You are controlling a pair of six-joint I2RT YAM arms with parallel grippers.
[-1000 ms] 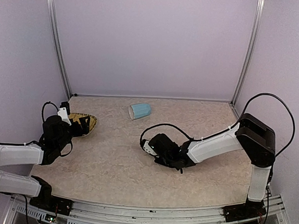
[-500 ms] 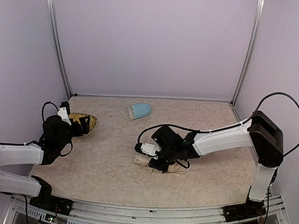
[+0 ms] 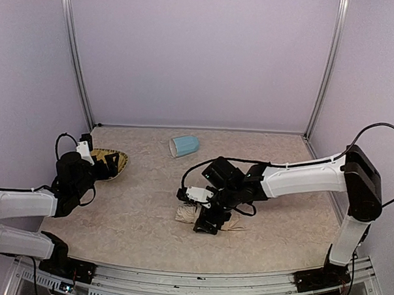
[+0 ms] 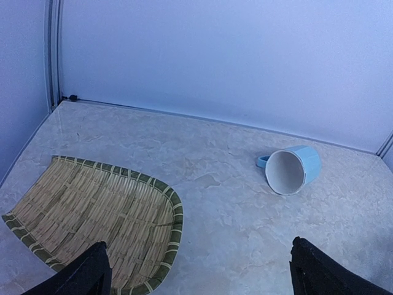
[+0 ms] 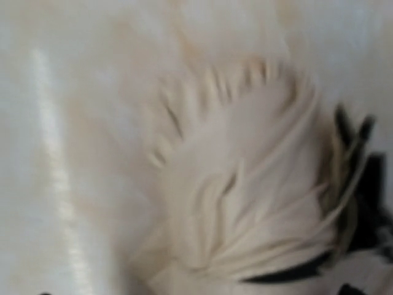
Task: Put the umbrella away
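Note:
The umbrella [image 3: 183, 215] lies folded on the table a little right of centre, a cream-beige bundle. My right gripper [image 3: 205, 223] hangs directly over it, pointing down. The right wrist view is blurred. Creased beige fabric of the umbrella [image 5: 245, 203] takes up its middle and lower right, with black lining at its right edge. No finger crosses that fabric and only dark tips show at the bottom corners, so the jaws stand open around it. My left gripper [image 4: 199, 273] is open and empty at the far left, above the near edge of the woven tray [image 4: 92, 215].
A light-blue mug [image 3: 184, 146] lies on its side at the back centre, its mouth facing the left arm; it also shows as the mug [image 4: 291, 170] in the left wrist view. The straw tray [image 3: 116, 159] sits by the left wall. Lilac walls close three sides.
The right arm has stretched out and swung its wrist left and toward the near edge, uncovering the beige umbrella under it. The left arm has not moved.

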